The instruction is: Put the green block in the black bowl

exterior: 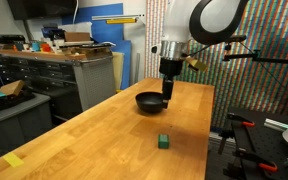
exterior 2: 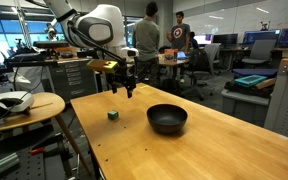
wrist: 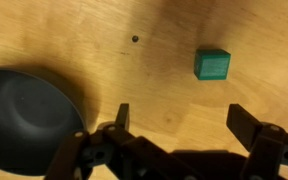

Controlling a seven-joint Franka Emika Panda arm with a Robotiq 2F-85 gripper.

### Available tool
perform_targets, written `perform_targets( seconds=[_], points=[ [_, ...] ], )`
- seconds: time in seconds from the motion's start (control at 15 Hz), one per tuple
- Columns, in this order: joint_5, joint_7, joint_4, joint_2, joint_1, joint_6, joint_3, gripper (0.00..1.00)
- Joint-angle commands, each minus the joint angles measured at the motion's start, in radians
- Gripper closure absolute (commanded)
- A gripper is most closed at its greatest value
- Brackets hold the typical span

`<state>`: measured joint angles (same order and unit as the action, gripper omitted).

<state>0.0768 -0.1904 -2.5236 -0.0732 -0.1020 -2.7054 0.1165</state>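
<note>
Two fingers of the claw (wrist: 182,118) stood wide apart, holding nothing, above the surface (wrist: 104,25); the green block (wrist: 212,64) lay on it near the black bowl (wrist: 24,120), off-centre toward one finger. Descending uncorrected, that finger would probably come down short of it

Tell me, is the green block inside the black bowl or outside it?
Outside. The green block lies on the wooden table, apart from the black bowl.
</note>
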Motion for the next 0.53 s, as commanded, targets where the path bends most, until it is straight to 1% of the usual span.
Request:
perform_targets(
  seconds=[0.0,0.13,0.47],
  points=[
    [-0.012,0.048,-0.008,-0.033,-0.019,-0.050,0.022,0.00],
    [-0.032,0.075,-0.011,-0.061,-0.030,-0.079,0.027,0.00],
    [-0.017,0.100,-0.003,-0.148,-0.040,-0.102,0.044,0.00]
  ],
)
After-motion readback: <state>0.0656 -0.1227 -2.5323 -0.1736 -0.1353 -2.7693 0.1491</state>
